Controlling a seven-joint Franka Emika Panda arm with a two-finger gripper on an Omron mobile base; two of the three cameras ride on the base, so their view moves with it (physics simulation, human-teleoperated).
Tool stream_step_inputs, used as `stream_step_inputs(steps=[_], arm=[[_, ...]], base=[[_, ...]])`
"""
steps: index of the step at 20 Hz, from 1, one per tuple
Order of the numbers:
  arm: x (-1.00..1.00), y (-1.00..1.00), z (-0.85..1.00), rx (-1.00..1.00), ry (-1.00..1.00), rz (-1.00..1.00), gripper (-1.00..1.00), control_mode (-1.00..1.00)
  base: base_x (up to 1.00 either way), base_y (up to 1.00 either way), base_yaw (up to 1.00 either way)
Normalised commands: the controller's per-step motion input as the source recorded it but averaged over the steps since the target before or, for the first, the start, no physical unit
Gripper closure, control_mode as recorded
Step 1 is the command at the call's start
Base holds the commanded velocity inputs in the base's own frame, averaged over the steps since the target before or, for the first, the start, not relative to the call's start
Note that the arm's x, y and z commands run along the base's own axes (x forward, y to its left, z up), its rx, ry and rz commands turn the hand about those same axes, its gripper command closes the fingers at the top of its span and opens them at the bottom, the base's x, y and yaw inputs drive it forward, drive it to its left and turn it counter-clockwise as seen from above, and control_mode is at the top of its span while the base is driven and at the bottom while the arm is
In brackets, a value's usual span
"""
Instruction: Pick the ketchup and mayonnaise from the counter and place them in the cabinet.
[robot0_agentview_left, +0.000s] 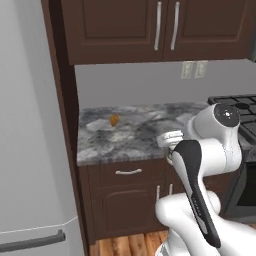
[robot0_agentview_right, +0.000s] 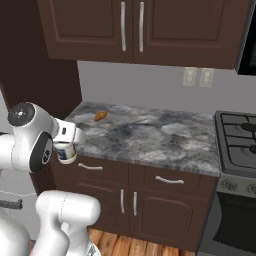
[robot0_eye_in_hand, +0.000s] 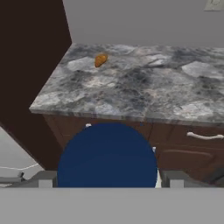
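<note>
The white robot arm's 2-finger gripper (robot0_agentview_right: 65, 148) is clamped around the mayonnaise (robot0_agentview_right: 65, 153), a short white jar with a dark blue band, with its jaws spread wide to span the jar's body. In the right base view the jar hangs under the white hand, off the slab, just in front of the left end of the counter (robot0_agentview_right: 150, 137), a grey speckled granite top over dark brown drawers with silver handles; the jar sits level with the top drawer front. In the hand view the mayonnaise (robot0_eye_in_hand: 107, 155) shows as a large dark blue round shape with thin white slivers at its edges, set between the 2 dark fingertips (robot0_eye_in_hand: 45, 179), and the counter (robot0_eye_in_hand: 144, 87) stretches beyond it. Toward the back left of the granite lies a small orange-brown object (robot0_agentview_right: 100, 116), also seen from the left base view (robot0_agentview_left: 114, 120) and the hand view (robot0_eye_in_hand: 100, 60); it is too small to tell what it is. It lies well apart from the jar. Above the counter hang dark brown wall cupboards (robot0_agentview_right: 130, 30) with paired doors and silver bar handles, and 2 pale wall outlets (robot0_agentview_right: 197, 77) sit on the grey backsplash. A black gas stove (robot0_agentview_right: 240, 135) adjoins the counter's right end, and a grey refrigerator (robot0_agentview_left: 30, 150) stands to its left.
</note>
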Motion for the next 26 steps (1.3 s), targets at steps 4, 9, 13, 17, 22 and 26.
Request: stream_step_inputs(steps=[4, 9, 13, 17, 22, 26], arm=[[0.00, 0.00, 0.00, 0.00, 0.00, 0.00, 1.00, 1.00], [0.00, 0.00, 0.00, 0.00, 0.00, 0.00, 1.00, 1.00], [0.00, 0.00, 0.00, 0.00, 0.00, 0.00, 1.00, 1.00], [0.00, 0.00, 0.00, 0.00, 0.00, 0.00, 1.00, 1.00], [0.00, 0.00, 0.00, 0.00, 0.00, 0.00, 1.00, 1.00], [0.00, 0.00, 0.00, 0.00, 0.00, 0.00, 1.00, 1.00]], base=[[-0.89, 0.00, 0.00], [-0.64, 0.05, 0.00], [-0.15, 0.43, 0.00], [-0.01, 0.78, 0.00], [0.00, 0.97, 0.00], [0.00, 1.00, 0.00]])
